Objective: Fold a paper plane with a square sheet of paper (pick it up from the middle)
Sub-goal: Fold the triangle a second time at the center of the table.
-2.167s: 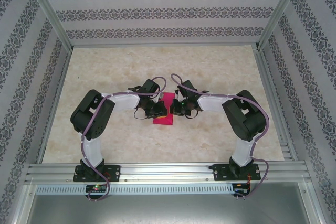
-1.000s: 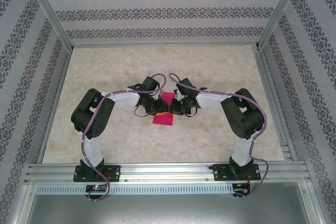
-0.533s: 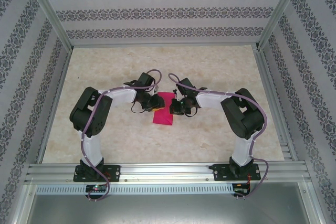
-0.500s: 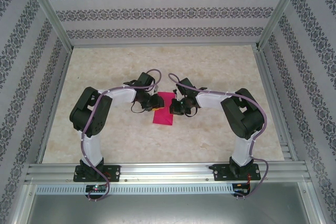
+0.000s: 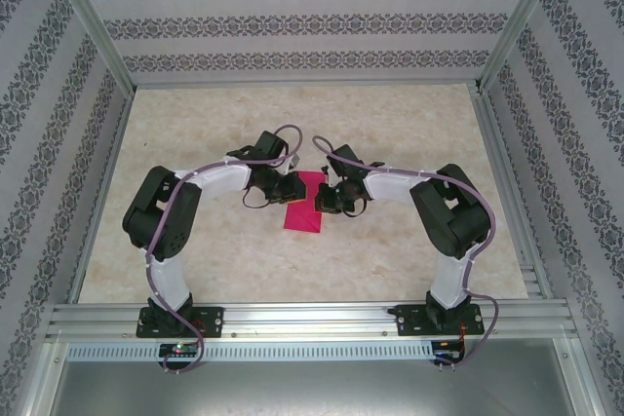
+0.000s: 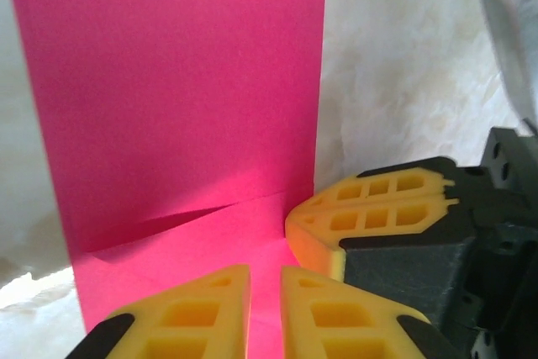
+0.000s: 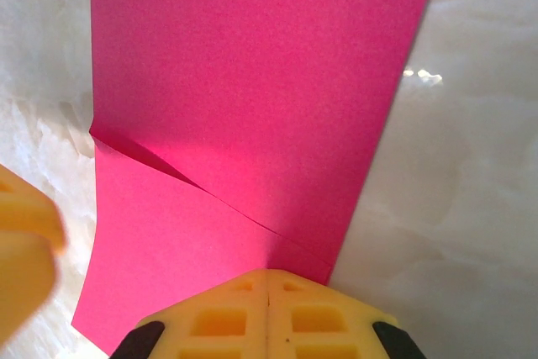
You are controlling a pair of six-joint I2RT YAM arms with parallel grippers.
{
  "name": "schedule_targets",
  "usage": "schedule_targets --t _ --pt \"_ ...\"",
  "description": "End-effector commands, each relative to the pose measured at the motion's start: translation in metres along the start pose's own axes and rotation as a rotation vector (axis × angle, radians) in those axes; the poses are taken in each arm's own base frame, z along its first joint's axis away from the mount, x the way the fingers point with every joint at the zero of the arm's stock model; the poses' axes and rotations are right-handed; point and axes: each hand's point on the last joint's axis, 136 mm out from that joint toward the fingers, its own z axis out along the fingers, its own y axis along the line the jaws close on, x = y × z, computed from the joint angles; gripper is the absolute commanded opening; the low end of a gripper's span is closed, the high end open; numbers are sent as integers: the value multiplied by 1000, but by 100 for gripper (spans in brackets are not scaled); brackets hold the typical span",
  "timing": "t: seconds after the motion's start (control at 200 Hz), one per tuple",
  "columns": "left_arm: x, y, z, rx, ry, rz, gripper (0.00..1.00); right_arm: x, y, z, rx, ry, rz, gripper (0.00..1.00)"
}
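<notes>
The square sheet of paper (image 5: 304, 211) lies on the table as a magenta strip folded lengthwise, between both grippers. A diagonal flap edge crosses the paper (image 7: 252, 81) at its near end, and the same edge crosses the paper (image 6: 185, 81) in the left wrist view. My left gripper (image 5: 292, 188) is over the strip's far left part. A narrow gap separates the jaws of the left gripper (image 6: 265, 273), and pink paper shows through it. My right gripper (image 5: 326, 200) is at the strip's right edge. The tips of the right gripper (image 7: 267, 273) are shut and rest on the paper.
The beige marbled table (image 5: 409, 124) has free room all around the strip. Patterned walls and an aluminium frame (image 5: 292, 317) enclose it. The right gripper's yellow fingers (image 6: 370, 208) stand close beside my left fingers.
The left gripper has shifted slightly toward the strip's far end and its jaws have opened slightly. The left elbow has swung outward. The right gripper and the paper stay put.
</notes>
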Motion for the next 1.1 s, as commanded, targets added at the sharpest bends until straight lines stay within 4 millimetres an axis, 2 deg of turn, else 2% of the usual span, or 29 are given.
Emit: schedule_targets --t 0.0,0.12,0.25,0.45,0.525,0.629,0.739,0.859,0.954,1.094 --pt "1 0 12 12 27 3 16 39 -59 20 201 120 76 5" --pt "5 5 19 -10 52 -7 16 37 -56 20 186 112 81 5" --pt "9 21 26 -73 76 -27 15 34 -51 18 171 102 77 5" --pt "16 35 31 -120 97 -50 15 24 -41 10 143 69 57 5" --pt "18 42 31 -148 102 -61 15 14 -28 2 103 35 36 5" --pt "24 54 33 -194 113 -71 14 4 0 -13 9 -35 -9 6" --pt "28 62 34 -226 120 -80 12 5 26 -29 -67 -89 -62 7" --pt "32 67 36 -242 131 -82 12 10 44 -41 -96 -115 -100 7" --pt "33 70 36 -254 128 -83 11 16 52 -41 -103 -105 -114 7" --pt "33 71 36 -259 126 -85 11 25 53 -26 -86 -59 -118 7"
